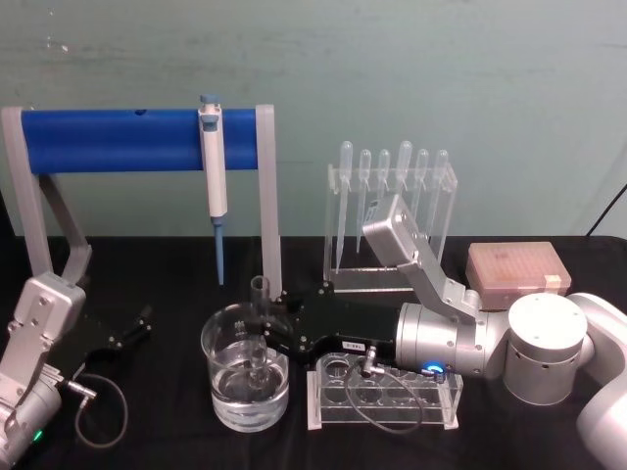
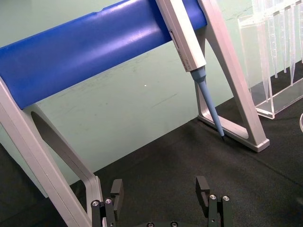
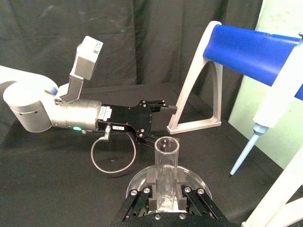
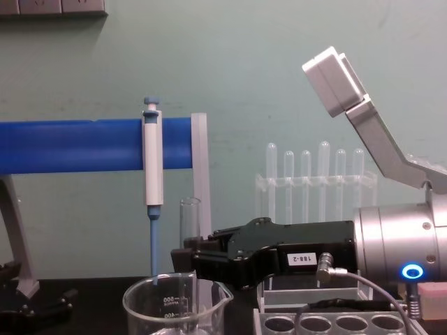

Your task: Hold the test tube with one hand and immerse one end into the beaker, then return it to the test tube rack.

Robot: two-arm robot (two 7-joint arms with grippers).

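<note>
The test tube (image 1: 260, 299), a clear glass tube, stands upright with its open rim up. My right gripper (image 1: 263, 328) is shut on its middle, reaching in from the right. The tube's round lower end sits inside the beaker (image 1: 223, 392), down at the water. In the chest view the test tube (image 4: 190, 218) rises above the right gripper (image 4: 187, 259), with the beaker (image 4: 174, 303) below. The right wrist view looks along the test tube (image 3: 165, 163) between the fingers (image 3: 150, 191). My left gripper (image 1: 129, 333) rests open at the left; its fingers (image 2: 117, 189) hold nothing.
Behind the beaker stands a blue bar stand (image 1: 127, 142) with a blue-and-white pipettor (image 1: 214, 166) hanging from it. An acrylic rack of plastic pipettes (image 1: 392, 211) is at the back. A clear tube rack (image 1: 382, 397) lies under my right wrist. A pink tip box (image 1: 516, 266) sits far right.
</note>
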